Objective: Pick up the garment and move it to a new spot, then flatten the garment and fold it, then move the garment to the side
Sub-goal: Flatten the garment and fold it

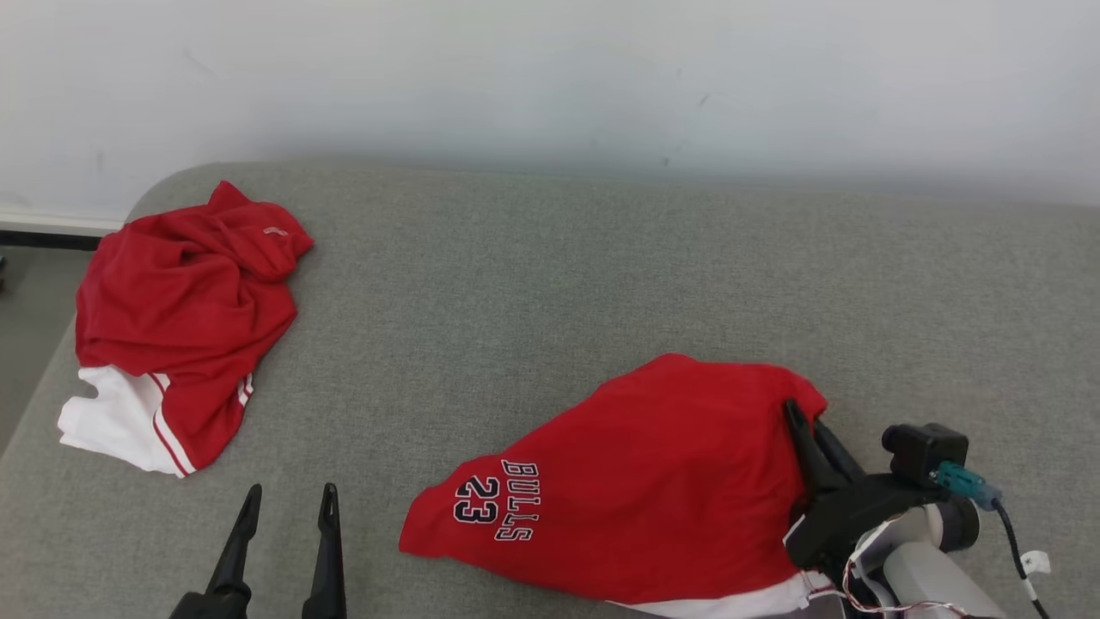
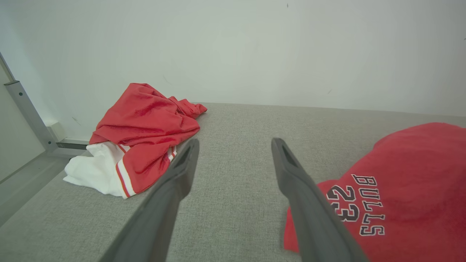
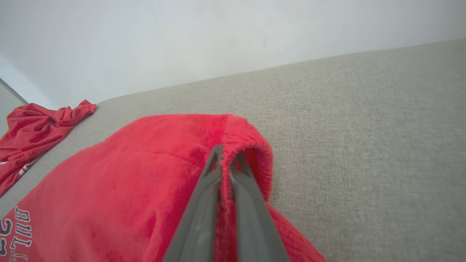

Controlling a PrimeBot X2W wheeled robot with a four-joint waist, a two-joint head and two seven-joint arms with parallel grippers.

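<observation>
Pinching a raised fold at the far right corner of the red garment [image 1: 636, 481], the right tool [image 1: 803, 417] has its two dark fingers pressed together with cloth between them; the right wrist view shows the fabric humped over the tips [image 3: 228, 153]. That corner grip looks meant for lifting, so the rest of the cloth can trail as the piece is carried to a new spot. The garment lies at the near right of the desk [image 1: 550, 284], its "BULLS 23" lettering toward the near left and a white hem at the near edge.

The left tool [image 1: 290, 492] waits at the near left with its fingers spread wide and nothing between them, pointing at bare cloth-covered desk. My guess is that it stands ready to take a second corner once the garment is up.

A second red and white garment [image 1: 185, 309] sits crumpled at the far left corner, well apart from the first, so the middle is free for laying out and folding.

The desk is covered in grey woven fabric with a rounded far left corner. A plain pale wall [image 1: 550, 77] runs behind it, and a strip of grey floor [image 1: 30, 301] shows past the left edge.
</observation>
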